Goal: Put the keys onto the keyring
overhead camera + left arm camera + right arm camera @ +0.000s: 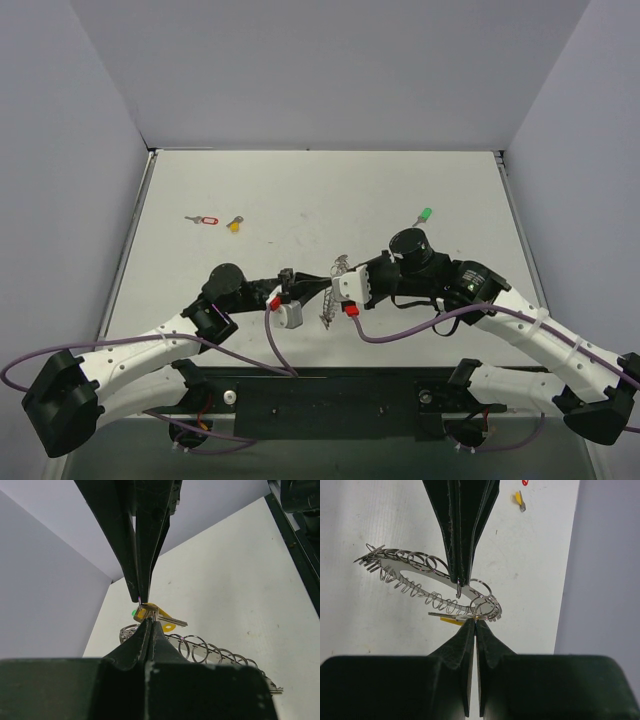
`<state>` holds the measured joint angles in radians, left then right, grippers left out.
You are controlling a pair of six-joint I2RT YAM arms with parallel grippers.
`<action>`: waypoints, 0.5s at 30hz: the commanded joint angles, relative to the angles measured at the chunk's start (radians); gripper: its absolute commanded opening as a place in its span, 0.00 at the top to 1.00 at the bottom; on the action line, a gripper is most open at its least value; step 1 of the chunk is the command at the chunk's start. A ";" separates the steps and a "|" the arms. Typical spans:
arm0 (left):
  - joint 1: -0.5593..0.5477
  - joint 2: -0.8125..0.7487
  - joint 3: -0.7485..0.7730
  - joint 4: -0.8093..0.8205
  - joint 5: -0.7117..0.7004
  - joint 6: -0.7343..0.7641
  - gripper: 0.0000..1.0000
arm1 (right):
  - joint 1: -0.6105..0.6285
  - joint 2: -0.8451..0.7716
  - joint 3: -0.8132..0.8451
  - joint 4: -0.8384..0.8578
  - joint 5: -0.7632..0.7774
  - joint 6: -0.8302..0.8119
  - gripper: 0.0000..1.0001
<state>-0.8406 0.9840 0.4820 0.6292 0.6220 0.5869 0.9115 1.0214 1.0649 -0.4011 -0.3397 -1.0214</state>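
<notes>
The keyring (405, 572), a floppy silver loop of small rings, hangs above the table between my two grippers; it also shows in the top view (327, 314) and the left wrist view (210, 650). My right gripper (467, 600) is shut on its near end. My left gripper (145, 610) is shut on a small silver ring; a yellow-headed key (162, 617) is at my right gripper's tip, held against the keyring's end rings (485, 602). I cannot tell whether the key is threaded on. A red-tag key (205, 220), another yellow key (235, 224) and a green key (424, 215) lie on the table.
The white table (320, 190) is walled on three sides. The loose keys lie at the far left and far right of the grippers. A dark rail (330, 400) runs along the near edge between the arm bases.
</notes>
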 commanded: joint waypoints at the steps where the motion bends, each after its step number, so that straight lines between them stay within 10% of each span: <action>1: -0.008 -0.028 0.024 -0.011 0.010 0.073 1.00 | 0.006 -0.021 -0.016 -0.005 -0.039 -0.032 1.00; 15: -0.008 -0.018 0.012 0.052 -0.025 0.016 1.00 | 0.009 -0.020 -0.025 -0.013 -0.064 -0.057 1.00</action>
<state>-0.8436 0.9829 0.4820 0.5877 0.6094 0.6281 0.9115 1.0180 1.0546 -0.4305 -0.3771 -1.0744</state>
